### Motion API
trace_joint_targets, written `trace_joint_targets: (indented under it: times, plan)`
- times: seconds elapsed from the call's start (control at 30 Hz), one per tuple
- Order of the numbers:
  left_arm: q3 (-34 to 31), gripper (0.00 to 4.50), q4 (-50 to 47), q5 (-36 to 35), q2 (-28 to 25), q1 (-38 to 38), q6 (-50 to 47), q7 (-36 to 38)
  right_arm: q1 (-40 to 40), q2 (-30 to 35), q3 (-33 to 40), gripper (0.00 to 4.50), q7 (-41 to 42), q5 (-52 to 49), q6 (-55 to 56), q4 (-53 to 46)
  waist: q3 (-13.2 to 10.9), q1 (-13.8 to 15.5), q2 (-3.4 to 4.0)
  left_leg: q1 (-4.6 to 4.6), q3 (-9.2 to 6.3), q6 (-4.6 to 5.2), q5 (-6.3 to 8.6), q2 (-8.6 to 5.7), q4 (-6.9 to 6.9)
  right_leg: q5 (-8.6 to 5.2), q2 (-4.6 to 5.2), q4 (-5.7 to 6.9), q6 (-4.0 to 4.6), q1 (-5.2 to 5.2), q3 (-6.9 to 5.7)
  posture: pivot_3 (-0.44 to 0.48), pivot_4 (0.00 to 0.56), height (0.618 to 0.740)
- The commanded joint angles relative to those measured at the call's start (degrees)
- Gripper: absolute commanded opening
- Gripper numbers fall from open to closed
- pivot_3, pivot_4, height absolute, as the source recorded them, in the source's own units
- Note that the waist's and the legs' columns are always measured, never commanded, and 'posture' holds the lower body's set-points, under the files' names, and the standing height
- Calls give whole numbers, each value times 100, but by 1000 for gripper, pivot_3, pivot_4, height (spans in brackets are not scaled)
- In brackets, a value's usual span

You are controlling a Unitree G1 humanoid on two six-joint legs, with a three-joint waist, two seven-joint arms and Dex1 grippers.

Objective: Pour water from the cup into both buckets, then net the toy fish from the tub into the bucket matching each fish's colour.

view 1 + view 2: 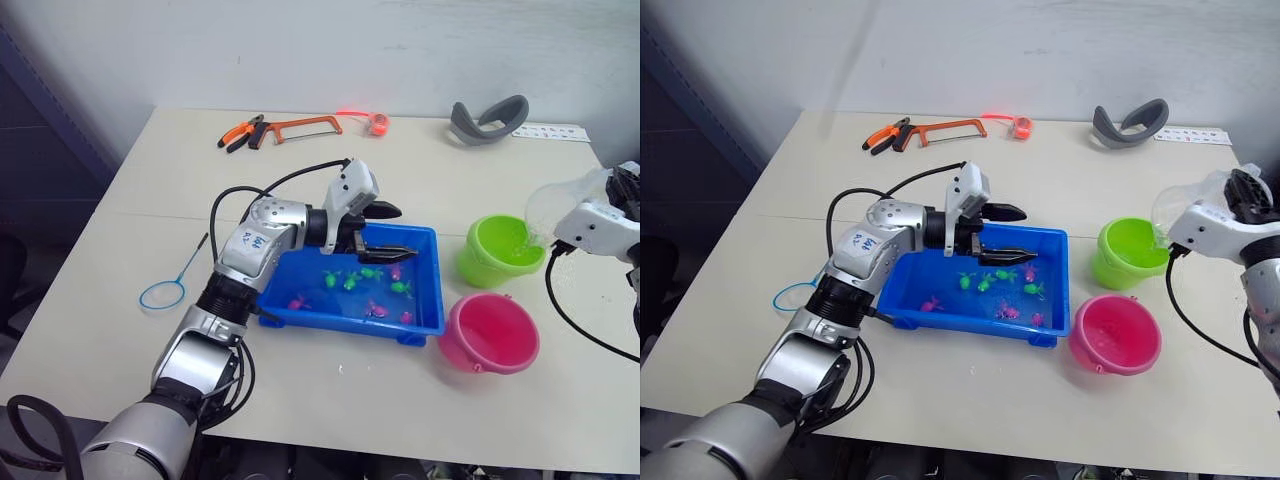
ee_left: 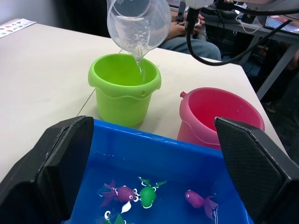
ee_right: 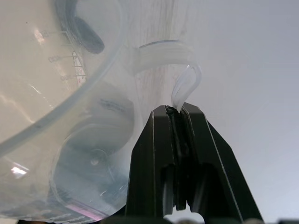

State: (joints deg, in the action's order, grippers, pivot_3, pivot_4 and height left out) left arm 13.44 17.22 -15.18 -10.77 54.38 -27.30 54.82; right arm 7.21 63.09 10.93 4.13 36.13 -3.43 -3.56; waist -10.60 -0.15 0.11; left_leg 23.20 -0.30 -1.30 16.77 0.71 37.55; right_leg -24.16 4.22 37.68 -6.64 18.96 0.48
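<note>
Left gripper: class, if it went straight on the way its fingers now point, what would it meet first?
Most likely the tub's far rim, since the left gripper hangs open just above the tub. If it clears that, the green bucket and pink bucket come next; height is unclear.

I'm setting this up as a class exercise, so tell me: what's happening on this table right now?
The right tool is shut on the handle of a clear plastic cup, tilting it so water streams into the lime green plastic bucket. The pink plastic bucket waits beside it. The left tool hangs open over the blue rectangular tub of small green and pink toy fish. The light-blue hoop net lies untouched on the table.
</note>
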Motion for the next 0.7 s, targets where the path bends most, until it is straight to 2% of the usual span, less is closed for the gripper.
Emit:
trace_joint_targets:
  times: [0.03, 0.3, 0.5, 0.6, 0.7]
  plan:
    - [-90, 4500, -242, -38, -22, 19, 35, 9, 80, 239, 54, 32, -268, 373, 335, 77, 0, 0, 0, 0, 0, 0, 0, 0, 0, 0, 0, 1, 0, 0, 0, 0, 150, 740]
    - [-93, 4500, -306, -51, -70, -29, 40, 8, 103, 264, 83, 32, -509, 742, 640, 196, 0, -2, 0, 0, 0, 0, 0, 0, 8, 0, 0, 6, 0, 0, 0, 0, 150, 740]
    - [-63, 4500, -302, -32, -64, -51, 168, 64, 230, -39, 297, 32, -373, 346, 477, 200, 0, -3, 0, 1, 0, 0, 0, 1, 14, 0, -1, 10, 0, 0, 0, 0, 150, 740]
    - [-57, 4500, -328, -67, -65, -90, 250, 157, 274, -513, 631, 32, -127, -325, 203, 160, 0, -2, -1, 2, -1, 0, 0, 1, 15, 0, 0, 10, 0, 0, -1, 0, 150, 740]
    - [-86, 4500, -367, -166, -118, -140, 374, 421, 231, -1269, 1144, 32, 215, -1244, -377, -70, -1, -1, -2, 3, -3, 0, 0, 2, 19, 0, -1, 11, 0, -1, -3, 0, 150, 740]
